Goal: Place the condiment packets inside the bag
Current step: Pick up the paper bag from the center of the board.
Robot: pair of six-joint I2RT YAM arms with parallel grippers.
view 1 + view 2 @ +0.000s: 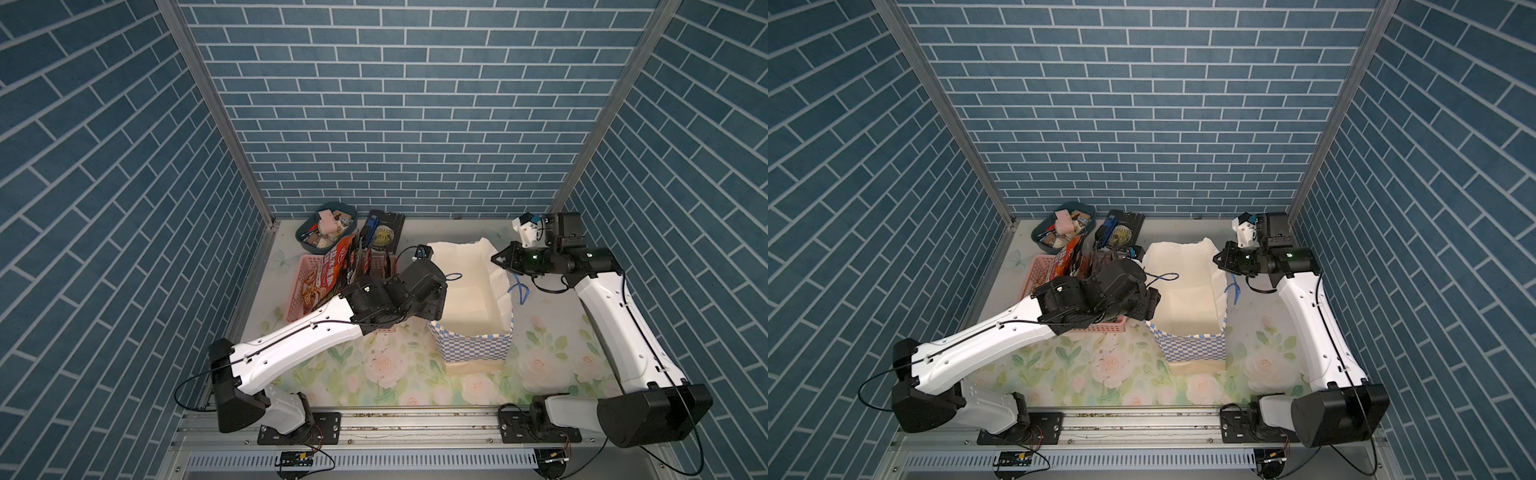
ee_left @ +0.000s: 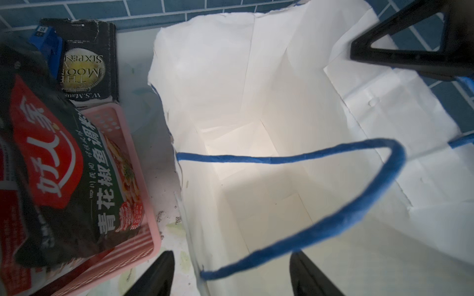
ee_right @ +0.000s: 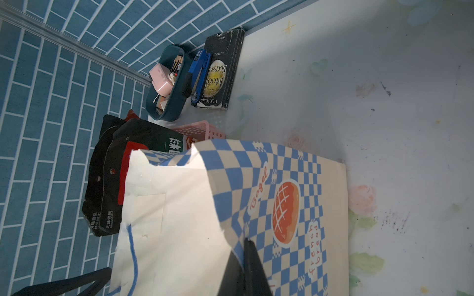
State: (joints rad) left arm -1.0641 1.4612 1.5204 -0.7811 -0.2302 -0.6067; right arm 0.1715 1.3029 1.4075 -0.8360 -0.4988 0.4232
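Observation:
The white paper bag (image 1: 473, 353) (image 1: 1192, 349) with a blue checkered band stands open at mid-table. The left wrist view looks down into the bag (image 2: 256, 102), and what shows of its floor is bare. My right gripper (image 3: 247, 243) (image 1: 496, 259) is shut on the rim of the bag's (image 3: 282, 179) right wall. My left gripper (image 2: 230, 276) is open, and its fingers straddle the left wall where a blue cord handle (image 2: 333, 225) is attached. Black and red condiment packets (image 1: 328, 274) (image 1: 1065, 259) (image 2: 64, 179) (image 3: 110, 184) stand upright in the pink basket left of the bag.
The pink perforated basket (image 1: 305, 266) (image 2: 112, 120) sits close beside the bag's left wall. Behind it are a dark blue tub (image 1: 326, 226) of oddments and a black book (image 1: 386, 232) (image 3: 223, 71) with a blue stapler (image 3: 198, 69) on it. Brick walls enclose three sides.

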